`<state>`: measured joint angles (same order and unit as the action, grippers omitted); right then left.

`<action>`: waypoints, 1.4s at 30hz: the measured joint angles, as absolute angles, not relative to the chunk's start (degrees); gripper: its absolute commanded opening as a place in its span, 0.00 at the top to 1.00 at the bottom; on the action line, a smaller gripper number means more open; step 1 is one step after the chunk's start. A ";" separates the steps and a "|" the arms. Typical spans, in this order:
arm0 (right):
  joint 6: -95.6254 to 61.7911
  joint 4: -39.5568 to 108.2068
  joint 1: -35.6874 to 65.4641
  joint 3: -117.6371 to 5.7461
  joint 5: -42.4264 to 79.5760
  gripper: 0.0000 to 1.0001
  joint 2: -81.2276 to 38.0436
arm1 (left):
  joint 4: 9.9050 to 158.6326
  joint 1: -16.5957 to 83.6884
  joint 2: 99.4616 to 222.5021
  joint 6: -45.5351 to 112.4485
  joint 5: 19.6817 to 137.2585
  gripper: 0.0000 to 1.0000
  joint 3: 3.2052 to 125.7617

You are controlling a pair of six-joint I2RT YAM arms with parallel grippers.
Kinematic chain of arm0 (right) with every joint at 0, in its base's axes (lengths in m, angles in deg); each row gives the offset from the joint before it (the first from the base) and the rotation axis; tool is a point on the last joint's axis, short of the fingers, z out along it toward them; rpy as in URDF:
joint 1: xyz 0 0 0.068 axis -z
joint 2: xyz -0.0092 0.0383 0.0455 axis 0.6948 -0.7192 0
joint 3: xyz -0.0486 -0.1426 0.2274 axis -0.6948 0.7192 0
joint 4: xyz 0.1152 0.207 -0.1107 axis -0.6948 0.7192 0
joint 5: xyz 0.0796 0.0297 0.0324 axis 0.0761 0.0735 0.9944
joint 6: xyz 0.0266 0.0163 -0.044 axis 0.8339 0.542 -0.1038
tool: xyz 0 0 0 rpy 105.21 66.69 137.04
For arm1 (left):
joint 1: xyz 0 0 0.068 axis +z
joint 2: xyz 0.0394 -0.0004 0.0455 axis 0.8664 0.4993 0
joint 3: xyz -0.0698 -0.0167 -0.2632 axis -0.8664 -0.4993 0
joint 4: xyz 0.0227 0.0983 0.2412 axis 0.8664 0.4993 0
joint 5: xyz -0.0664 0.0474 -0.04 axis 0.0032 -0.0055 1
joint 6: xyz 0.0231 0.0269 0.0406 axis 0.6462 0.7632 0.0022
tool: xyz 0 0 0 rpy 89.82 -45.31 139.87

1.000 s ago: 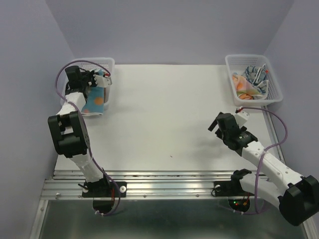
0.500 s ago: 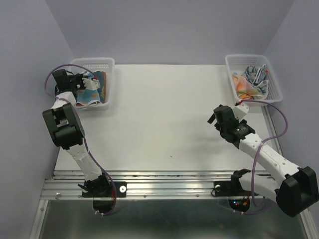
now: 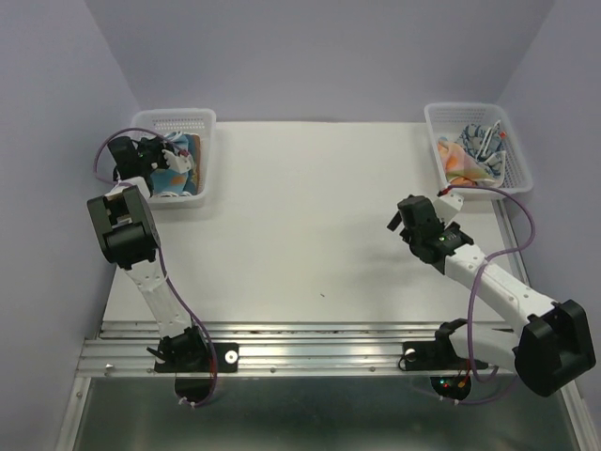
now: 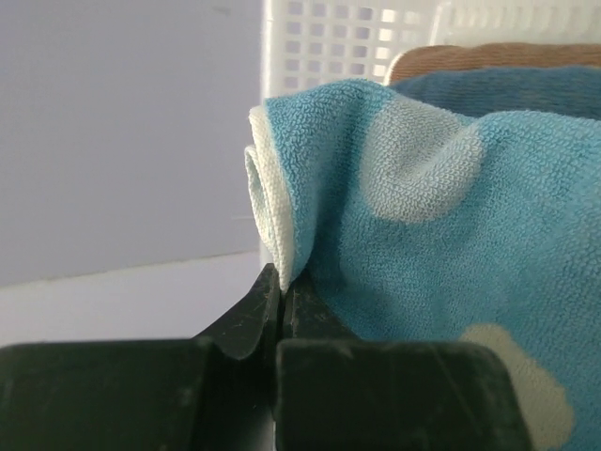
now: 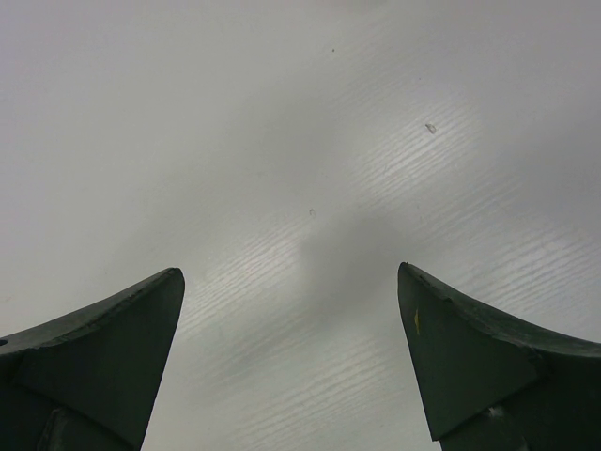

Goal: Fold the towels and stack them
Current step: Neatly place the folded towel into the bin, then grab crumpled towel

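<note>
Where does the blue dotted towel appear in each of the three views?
Top external: the blue towel is at far left, in the basket, at the left gripper.
Left wrist: it fills the right half, pinched in the shut left gripper at bottom centre.
Right wrist: not in it; only the table below the open right gripper.
Shared landmark: the white mesh basket.

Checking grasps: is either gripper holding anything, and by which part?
Left gripper pinches the blue dotted towel by its folded edge; right gripper holds nothing.
</note>
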<state>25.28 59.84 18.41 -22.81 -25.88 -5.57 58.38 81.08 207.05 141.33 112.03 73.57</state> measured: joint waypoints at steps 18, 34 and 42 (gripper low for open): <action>23.91 57.32 18.41 -22.92 -25.16 0.00 -6.81 | 50.21 81.08 208.12 128.65 111.09 0.01 74.05; 22.64 52.78 18.41 -21.92 -23.48 0.00 6.43 | 63.13 67.31 168.45 103.01 114.94 0.01 70.75; 19.47 52.95 18.43 -23.82 -26.17 0.00 4.42 | 60.92 55.69 163.11 70.27 113.61 0.01 70.49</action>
<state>19.47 52.95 18.43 -23.82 -26.17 4.42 60.92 55.69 163.11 70.27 113.61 70.49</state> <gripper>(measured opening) 0.999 0.986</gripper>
